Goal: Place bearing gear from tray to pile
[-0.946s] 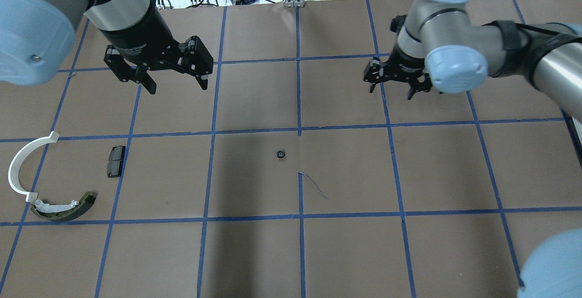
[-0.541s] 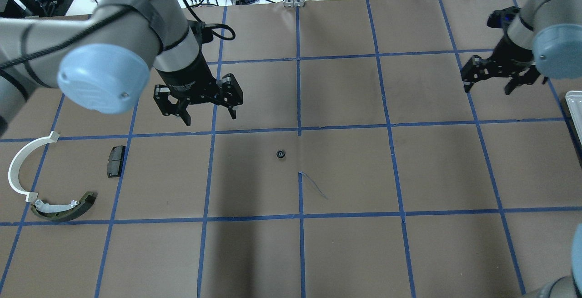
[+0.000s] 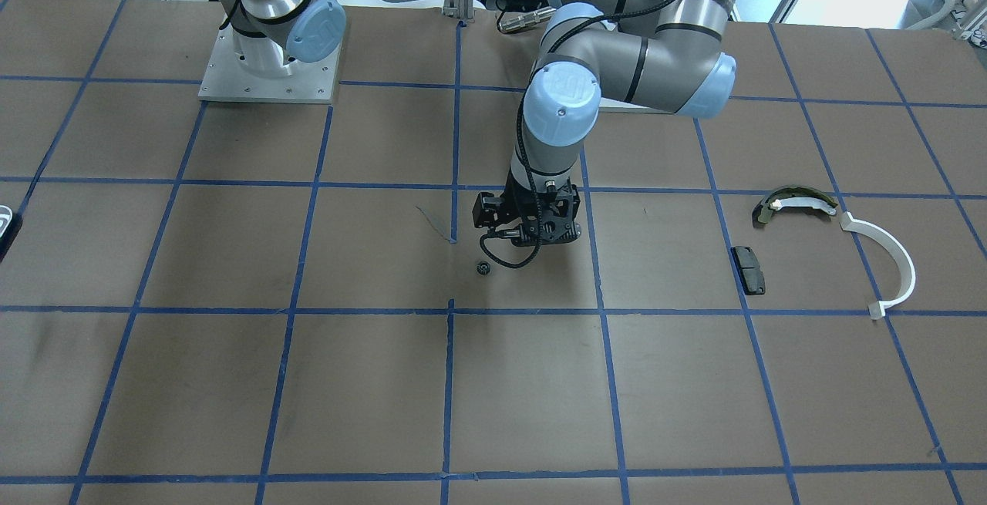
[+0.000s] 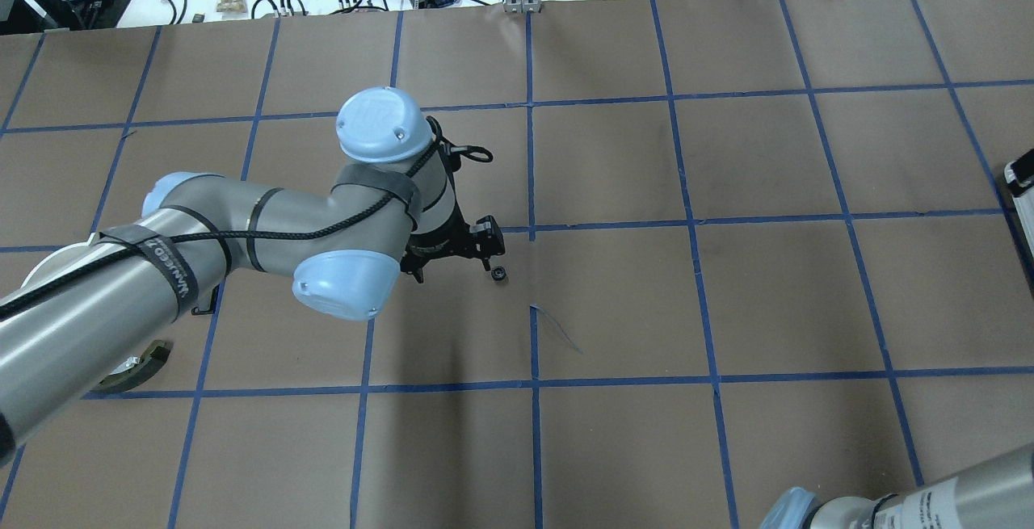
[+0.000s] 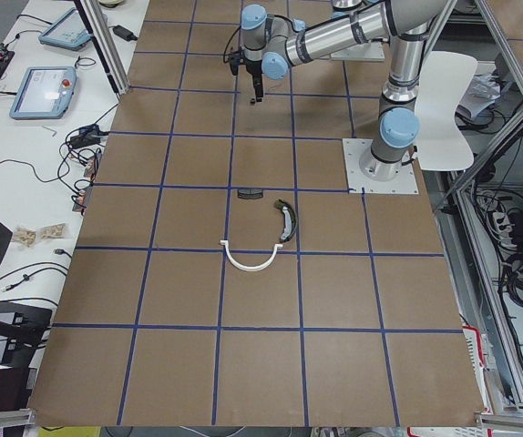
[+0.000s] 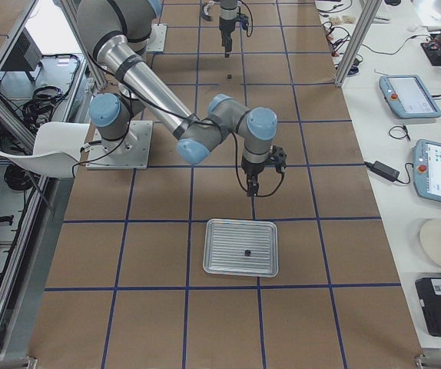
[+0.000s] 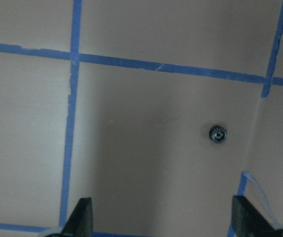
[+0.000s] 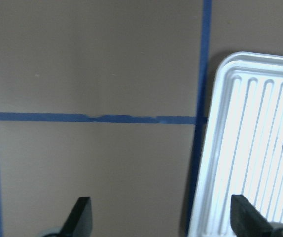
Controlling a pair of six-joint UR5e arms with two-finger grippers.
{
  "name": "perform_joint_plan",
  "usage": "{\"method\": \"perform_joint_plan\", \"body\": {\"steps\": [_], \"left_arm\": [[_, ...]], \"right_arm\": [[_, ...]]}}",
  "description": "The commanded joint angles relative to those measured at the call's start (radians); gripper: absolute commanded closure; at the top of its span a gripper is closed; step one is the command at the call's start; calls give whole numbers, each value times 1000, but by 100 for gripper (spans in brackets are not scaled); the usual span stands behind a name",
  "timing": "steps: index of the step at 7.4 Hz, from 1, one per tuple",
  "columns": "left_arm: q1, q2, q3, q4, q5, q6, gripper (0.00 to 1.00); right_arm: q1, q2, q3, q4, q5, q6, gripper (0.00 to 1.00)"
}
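Note:
A small black bearing gear [image 4: 499, 273] lies on the brown table near its middle; it also shows in the front view [image 3: 483, 267] and the left wrist view [image 7: 218, 134]. My left gripper [image 3: 528, 231] is open and empty, low over the table just beside this gear, not around it. A second small gear [image 6: 247, 253] lies in the metal tray [image 6: 220, 265]. My right gripper [image 6: 257, 184] is open and empty, just short of the tray's edge [image 8: 220, 148]. The pile is an olive brake shoe [image 3: 793, 200], a white arc [image 3: 887, 258] and a black pad [image 3: 748, 269].
The table is brown paper with a blue tape grid. My left arm [image 4: 242, 230] covers most of the pile in the overhead view. The tray's corner [image 4: 1019, 182] shows at that view's right edge. Cables and tablets lie beyond the table's far edge.
My left gripper has moved right and down to just beside the gear in the middle. My right arm has swung out to the right, over to the tray. Both stay open.

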Motion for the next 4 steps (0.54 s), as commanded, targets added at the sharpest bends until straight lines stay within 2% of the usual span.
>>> {"method": "perform_joint_plan", "body": {"steps": [1, 3, 4], "left_arm": [[-54, -87, -6, 105, 7, -35, 0], [-69, -128, 4, 173, 12, -33, 0], [-71, -147, 4, 209, 12, -32, 0]], "right_arm": [[-75, 125, -79, -81, 0, -121, 3], [-115, 236, -193, -83, 6, -150, 4], [-116, 282, -218, -83, 10, -137, 4]]}}
